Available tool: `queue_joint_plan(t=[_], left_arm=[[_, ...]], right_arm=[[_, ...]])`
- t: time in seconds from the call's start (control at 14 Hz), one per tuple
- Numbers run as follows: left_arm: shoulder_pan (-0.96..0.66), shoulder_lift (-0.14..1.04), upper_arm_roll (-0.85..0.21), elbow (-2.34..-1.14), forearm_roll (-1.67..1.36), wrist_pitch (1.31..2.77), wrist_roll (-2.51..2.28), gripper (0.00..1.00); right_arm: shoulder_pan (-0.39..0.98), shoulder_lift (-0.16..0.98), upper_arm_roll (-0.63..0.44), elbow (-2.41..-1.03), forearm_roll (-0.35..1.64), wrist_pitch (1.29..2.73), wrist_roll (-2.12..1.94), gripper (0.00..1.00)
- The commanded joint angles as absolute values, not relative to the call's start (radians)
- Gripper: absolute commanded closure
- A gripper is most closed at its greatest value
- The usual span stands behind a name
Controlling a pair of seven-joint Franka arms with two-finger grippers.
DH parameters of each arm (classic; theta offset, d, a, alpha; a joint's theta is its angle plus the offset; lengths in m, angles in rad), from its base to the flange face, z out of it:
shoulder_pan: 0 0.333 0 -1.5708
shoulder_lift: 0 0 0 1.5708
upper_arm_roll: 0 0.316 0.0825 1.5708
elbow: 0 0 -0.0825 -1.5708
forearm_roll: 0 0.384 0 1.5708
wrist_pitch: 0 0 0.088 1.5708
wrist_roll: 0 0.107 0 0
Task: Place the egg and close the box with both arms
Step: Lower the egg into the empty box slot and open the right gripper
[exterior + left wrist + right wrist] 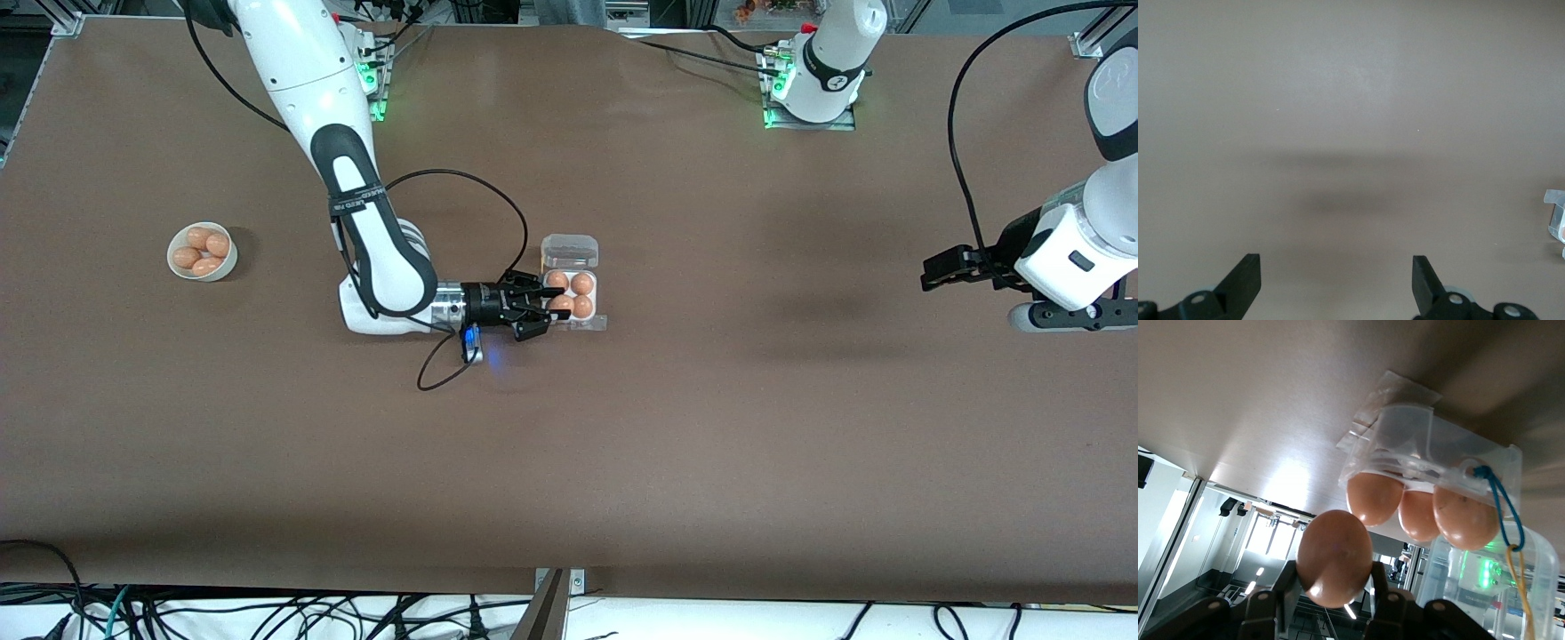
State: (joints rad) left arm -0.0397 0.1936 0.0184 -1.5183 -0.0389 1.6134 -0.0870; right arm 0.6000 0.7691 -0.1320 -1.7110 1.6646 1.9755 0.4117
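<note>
The egg (pixel 1335 557), smooth, matte tan-orange and oval, sits pinched between the black fingers of the right gripper (pixel 540 313) at the lower middle of the right wrist view, just beside the box (pixel 572 293). In the front view the box lies slightly above centre frame: a white four-cell tray with a glossy clear plastic lid hinged open. Three eggs fill its cells in the wrist view. A round white bowl (pixel 203 252) of eggs sits mid-left. The left gripper (pixel 947 267) waits at the right edge, fingers spread, over bare brown table (pixel 711 427).
</note>
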Motion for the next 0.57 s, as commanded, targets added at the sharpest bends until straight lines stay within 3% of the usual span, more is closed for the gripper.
queue_joint_plan(t=[0.0, 0.36, 0.43, 0.5], left_arm=[[-0.034, 0.199, 0.015, -1.502, -0.057, 1.614, -0.063, 0.00], [-0.032, 0.199, 0.015, -1.500, -0.057, 1.614, -0.061, 0.00], [-0.032, 0.199, 0.015, -1.500, -0.057, 1.614, -0.061, 0.00], [-0.032, 0.199, 0.015, -1.500, -0.057, 1.614, -0.061, 0.00]], right_arm=[[0.614, 0.776, -0.127, -1.710, 1.669, 1.983, 0.423, 0.65], [0.621, 0.785, -0.129, -1.723, 1.664, 1.982, 0.417, 0.63], [0.620, 0.791, -0.129, -1.723, 1.661, 1.982, 0.417, 0.58], [0.620, 0.793, -0.129, -1.721, 1.658, 1.982, 0.417, 0.38]])
